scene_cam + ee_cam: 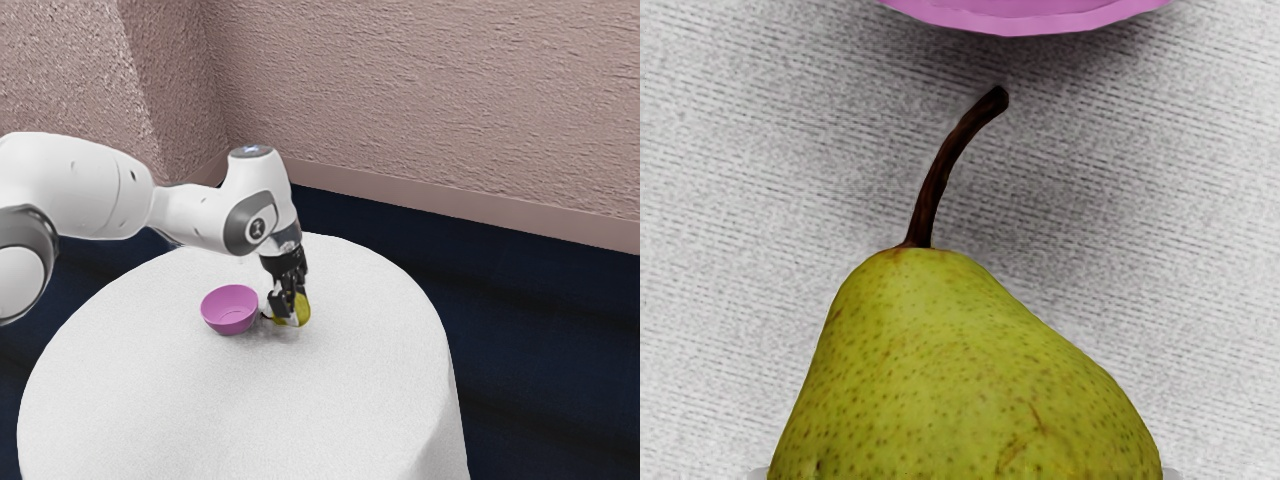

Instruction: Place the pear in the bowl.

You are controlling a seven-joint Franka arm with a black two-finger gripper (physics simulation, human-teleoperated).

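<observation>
pear (960, 390), one, green-yellow with brown speckling; lying on its side between the jaws of the gripper (290, 306), outside the bowl. stem (940, 175), dark and curved, directed toward the bowl. whether the fruit rests on the cloth or hangs just above it: cannot tell.

gripper, black, pointing down: jaws parted by about the pear's breadth, one against each flank of the fuller end, no gap seen; read as a closed hold on the fruit.

bowl (230, 324), one, pink-purple, round, open-topped, upright; just beside the pear, apart from its body, on the stem's side. interior bare as far as seen.

tablecloth (300, 410), white, spread over a round table, beneath bowl and gripper.

robot arm (95, 190), white with grey joints, entering from the exterior view's left and bending down to the pear.

floor covering (540, 340), dark blue, beyond the table; textured wall (430, 100), pinkish-brown, behind.

step in hand, by judgement: the grasp, at the point of lifting. next move: straight up until fruit and stem clear the bowl's rim, then a short carry across, a centring over the opening, a low release. chief risk: stem or rounded flank catching the rim.
</observation>
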